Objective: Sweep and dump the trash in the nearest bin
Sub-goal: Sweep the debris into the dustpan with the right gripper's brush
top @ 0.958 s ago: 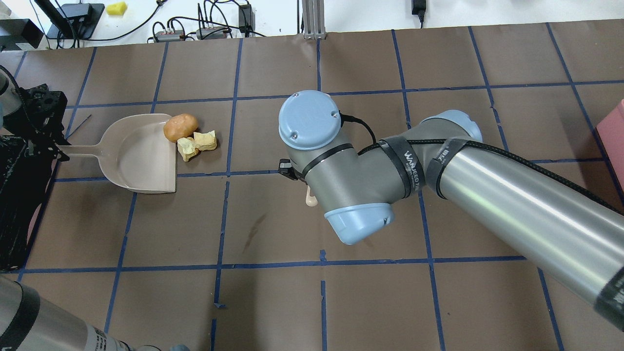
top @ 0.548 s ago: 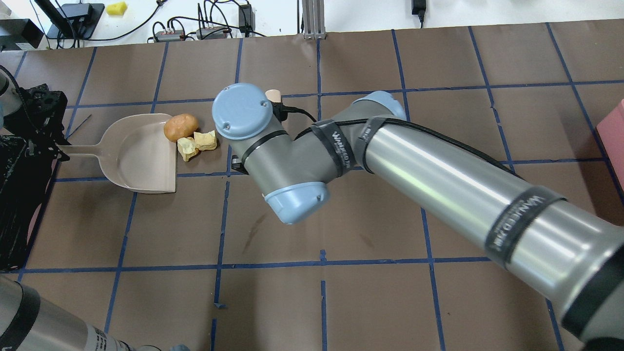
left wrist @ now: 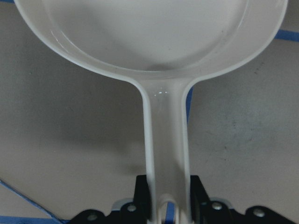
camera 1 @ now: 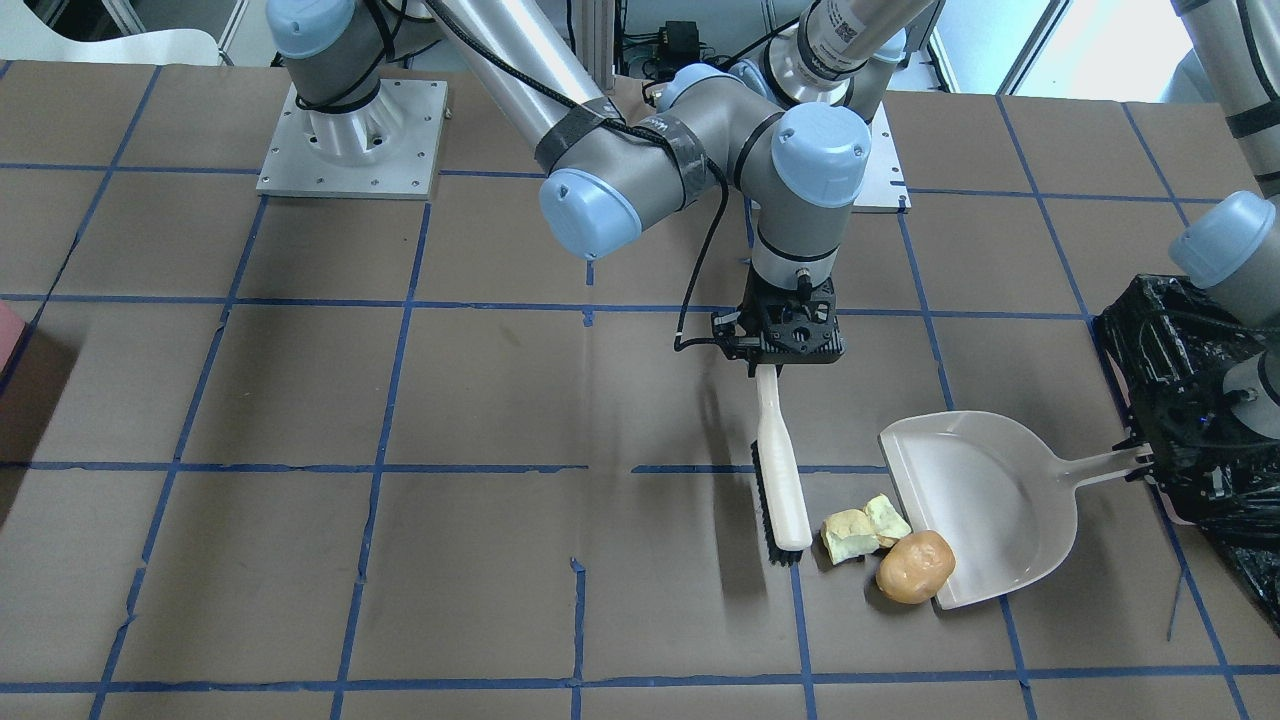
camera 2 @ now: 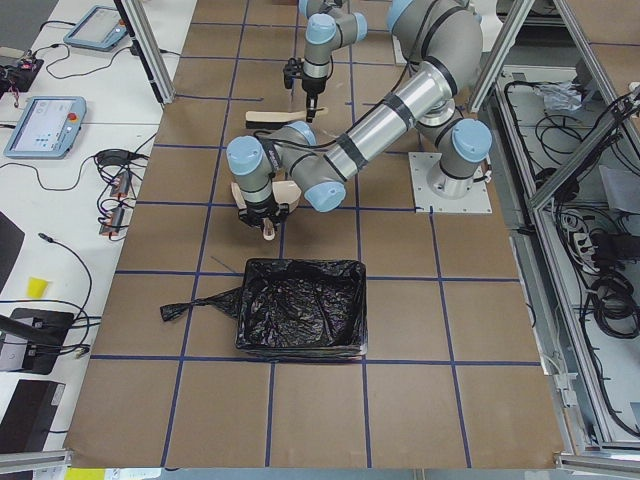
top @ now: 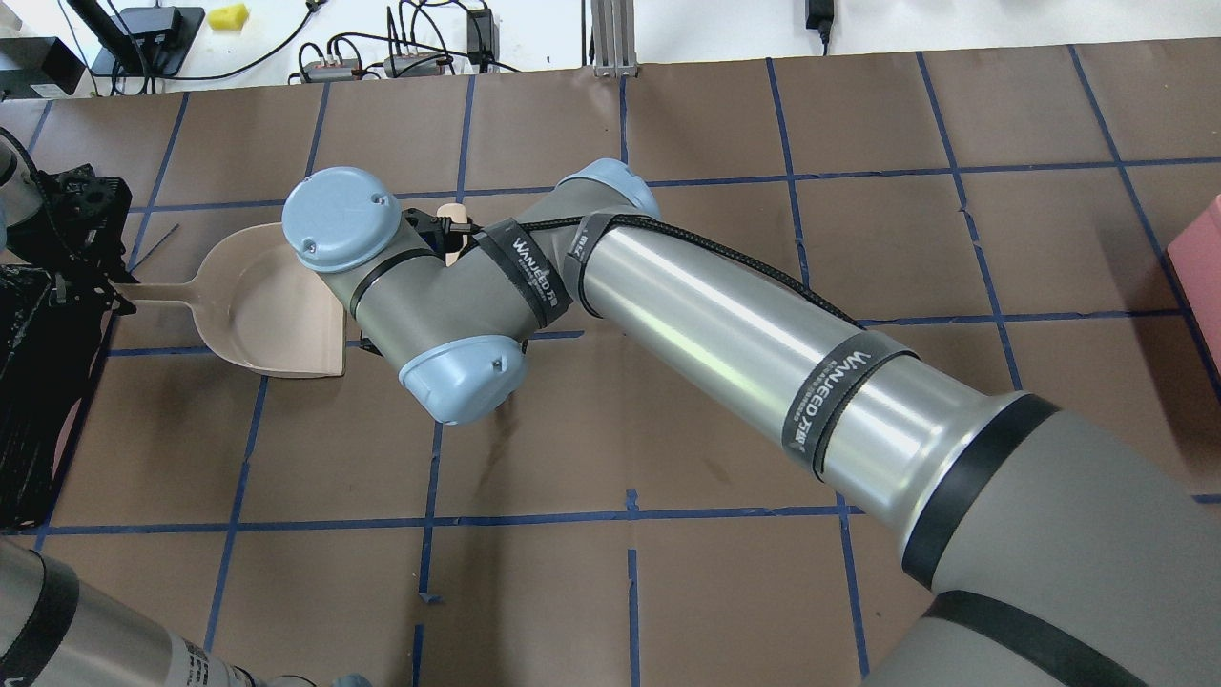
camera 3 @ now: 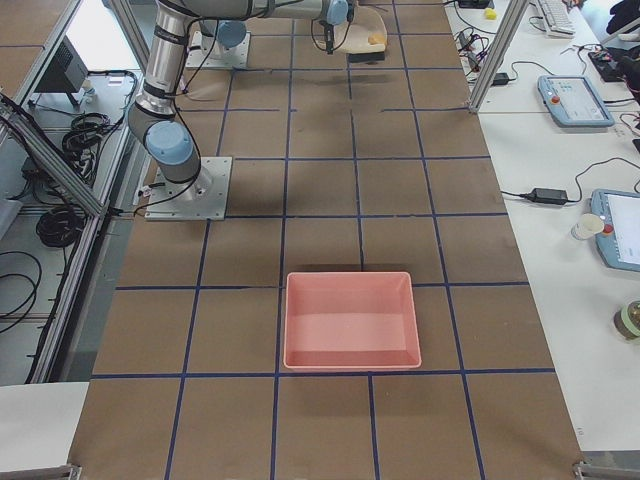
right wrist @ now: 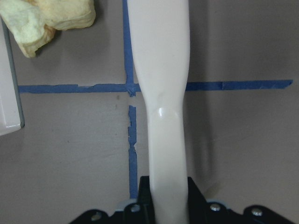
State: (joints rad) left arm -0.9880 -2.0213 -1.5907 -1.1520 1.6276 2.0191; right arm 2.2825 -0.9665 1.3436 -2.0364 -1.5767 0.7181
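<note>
On the front cam: right gripper (camera 1: 770, 362) clamped on brush (camera 1: 782, 490), bristles beside 2 scraps (camera 1: 862, 530) and bun (camera 1: 913, 567) at dustpan (camera 1: 985, 500) lip; bun might roll wide. Left wrist: left gripper (left wrist: 168, 198) pinching dustpan handle. Left-side view: bin (camera 2: 300, 310) close beside it.

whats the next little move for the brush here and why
Probably sweep the brush sideways toward the dustpan. The right tool holds it with its head just beside the yellow scraps, which lie with the brown lump at the pan's open lip. The left tool grips the pan's handle.
</note>
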